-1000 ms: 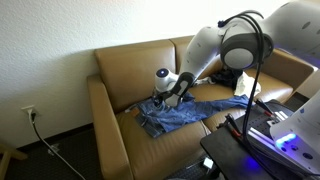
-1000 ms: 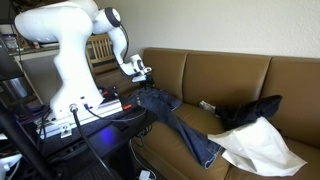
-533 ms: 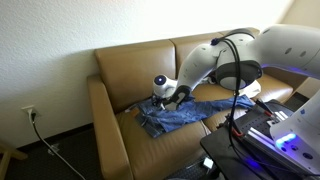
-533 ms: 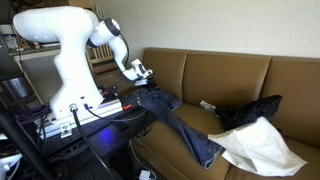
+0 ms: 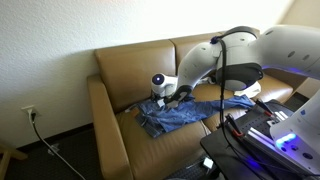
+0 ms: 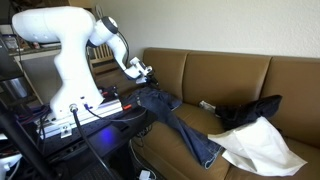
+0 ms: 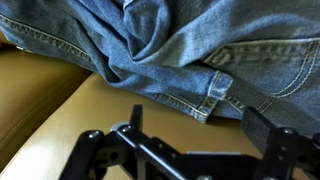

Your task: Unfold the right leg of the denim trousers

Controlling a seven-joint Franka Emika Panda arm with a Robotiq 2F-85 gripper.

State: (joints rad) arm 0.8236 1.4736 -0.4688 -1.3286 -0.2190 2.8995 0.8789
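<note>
The denim trousers (image 5: 180,115) lie rumpled on the tan sofa seat. In an exterior view one leg (image 6: 190,135) runs across the seat to a cuff near the front edge. The wrist view shows folded blue denim (image 7: 190,50) with a hemmed edge (image 7: 215,100) on the tan leather. My gripper (image 7: 195,130) is open and empty, just above the leather, its fingers (image 7: 268,130) standing short of that hem. In both exterior views the gripper (image 5: 170,98) (image 6: 143,78) hovers at the far end of the jeans, near the backrest. Which leg is the right one I cannot tell.
A black bundle of fabric (image 6: 250,110) and a white cloth (image 6: 262,148) lie on the sofa beyond the jeans. The sofa armrest (image 5: 105,125) and backrest (image 5: 135,65) border the seat. A cluttered equipment stand (image 6: 80,115) and cables sit beside the sofa.
The arm has shifted slightly toward the backrest end of the jeans. The jeans have not moved.
</note>
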